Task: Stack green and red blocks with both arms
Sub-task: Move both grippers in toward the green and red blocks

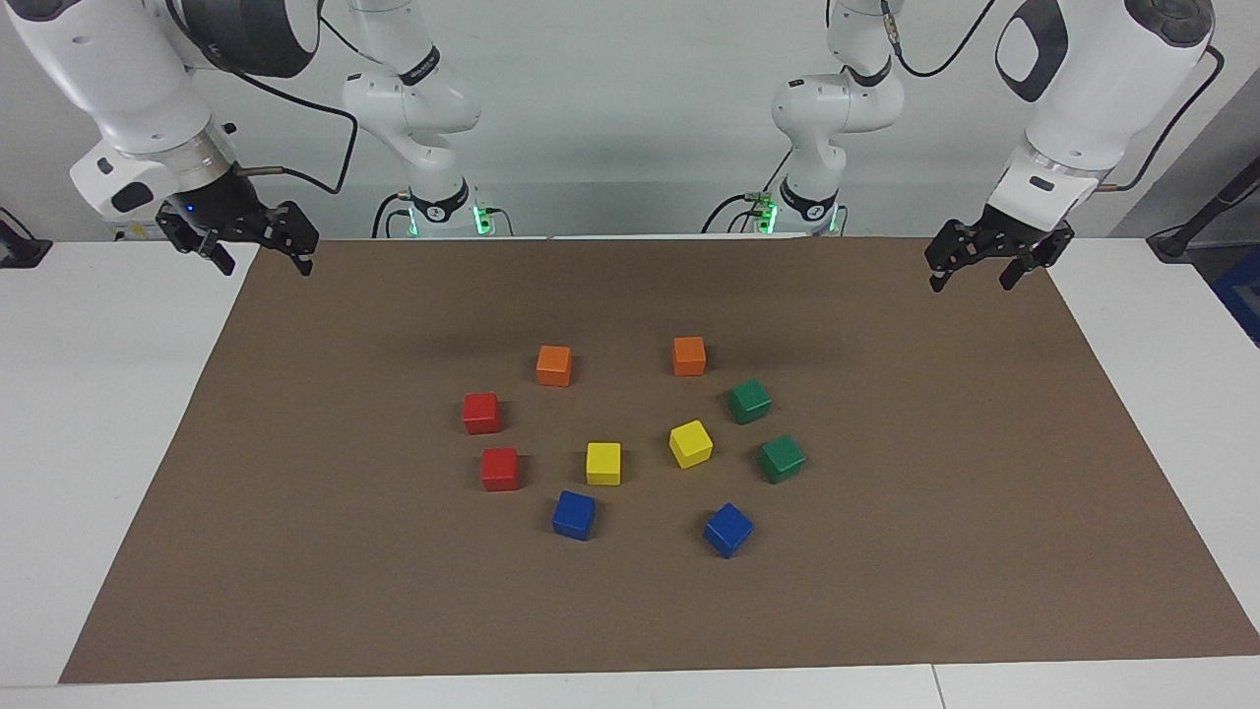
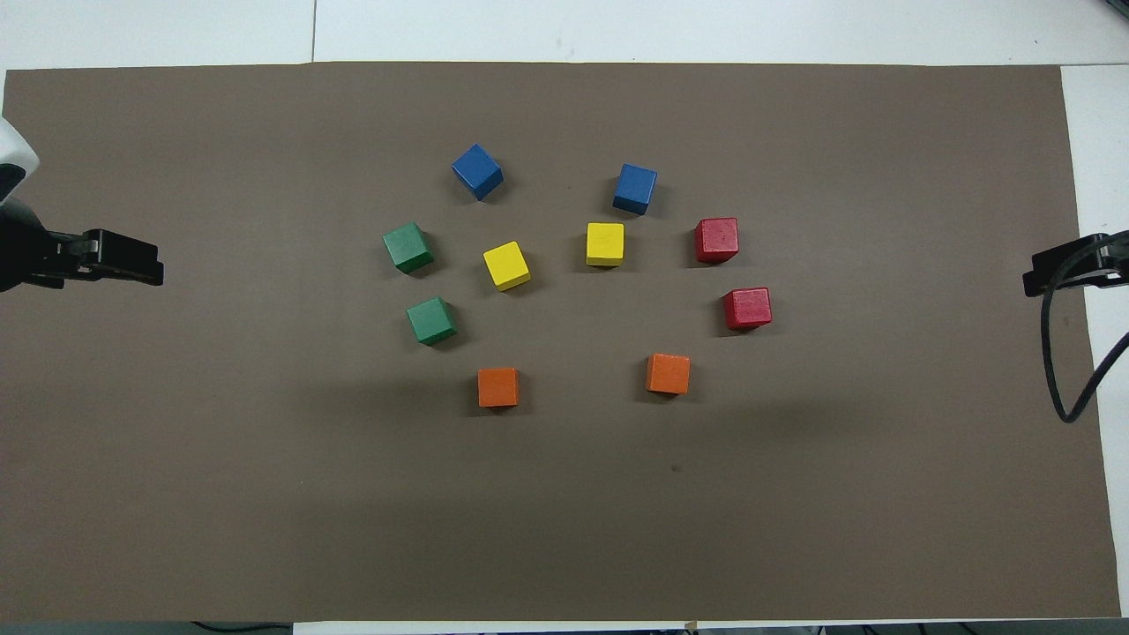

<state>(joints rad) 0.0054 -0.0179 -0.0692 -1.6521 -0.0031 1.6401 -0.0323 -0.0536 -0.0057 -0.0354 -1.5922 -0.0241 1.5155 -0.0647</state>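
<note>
Two green blocks (image 1: 749, 401) (image 1: 782, 458) lie apart on the brown mat toward the left arm's end, also seen from overhead (image 2: 407, 247) (image 2: 431, 320). Two red blocks (image 1: 481, 413) (image 1: 500, 469) lie apart toward the right arm's end (image 2: 716, 240) (image 2: 747, 308). My left gripper (image 1: 970, 281) (image 2: 123, 269) hangs open and empty over the mat's edge at its own end. The right gripper (image 1: 264, 261) (image 2: 1058, 273) hangs open and empty over the mat's edge at its end. Both are well away from every block.
Among the blocks are two orange cubes (image 1: 554, 365) (image 1: 689, 355) nearest the robots, two yellow cubes (image 1: 603, 463) (image 1: 690, 443) in the middle and two blue cubes (image 1: 574, 515) (image 1: 727, 530) farthest out. All sit on the brown mat (image 1: 935, 551).
</note>
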